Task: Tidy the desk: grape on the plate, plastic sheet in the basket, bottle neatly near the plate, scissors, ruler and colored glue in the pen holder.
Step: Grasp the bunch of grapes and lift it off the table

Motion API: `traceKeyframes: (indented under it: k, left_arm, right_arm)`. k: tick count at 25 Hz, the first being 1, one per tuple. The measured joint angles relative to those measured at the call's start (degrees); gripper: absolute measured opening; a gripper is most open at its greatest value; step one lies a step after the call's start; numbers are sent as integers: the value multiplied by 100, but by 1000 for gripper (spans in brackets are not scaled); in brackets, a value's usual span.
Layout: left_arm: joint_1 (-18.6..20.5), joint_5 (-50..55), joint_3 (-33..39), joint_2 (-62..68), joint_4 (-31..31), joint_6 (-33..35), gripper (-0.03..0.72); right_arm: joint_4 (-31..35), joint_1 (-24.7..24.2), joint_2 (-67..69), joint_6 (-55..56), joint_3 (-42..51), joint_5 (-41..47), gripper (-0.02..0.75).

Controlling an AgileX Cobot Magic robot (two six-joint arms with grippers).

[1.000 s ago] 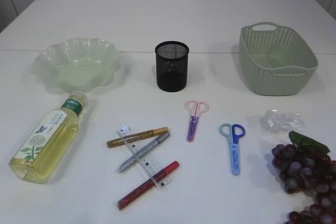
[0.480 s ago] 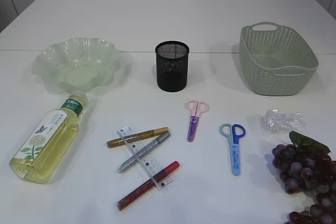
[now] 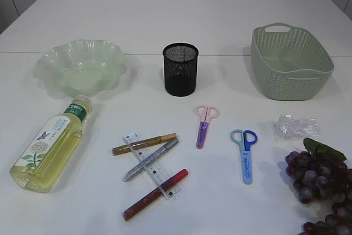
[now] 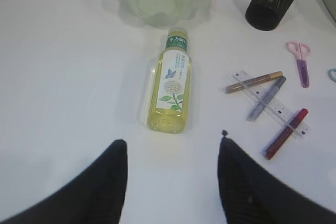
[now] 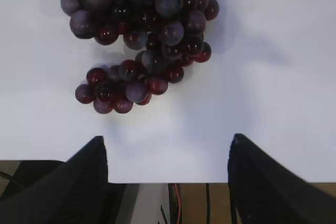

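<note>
The grape [image 3: 322,182] bunch lies at the front right, beside the crumpled plastic sheet [image 3: 296,126]. On its side at the left lies the bottle [image 3: 52,142], below the green plate [image 3: 82,67]. Gold, silver and red colored glue [image 3: 149,159] pens cross the clear ruler [image 3: 151,164]. Pink scissors [image 3: 204,125] and blue scissors [image 3: 245,152] lie mid-table. My left gripper [image 4: 172,145] hangs open above bare table, short of the bottle [image 4: 170,85]. My right gripper [image 5: 168,145] is open over the table's front edge, below the grape [image 5: 142,30]. Neither gripper shows in the exterior view.
The black mesh pen holder [image 3: 180,70] stands upright at the back centre. The green basket [image 3: 290,61] sits at the back right. In the right wrist view, cables and floor show past the table's front edge [image 5: 168,182].
</note>
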Motion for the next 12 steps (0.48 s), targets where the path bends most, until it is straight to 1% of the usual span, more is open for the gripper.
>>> traceKeyframes:
  k: [6,12]
  left_arm:
    - [0,-14,0,0,-12,0,405]
    - [0,-27,0,0,-23,0,405]
  right_arm:
    - [0,0,861,0,-22,-693,565]
    - [-181,0,1551,0,-22,-891,565]
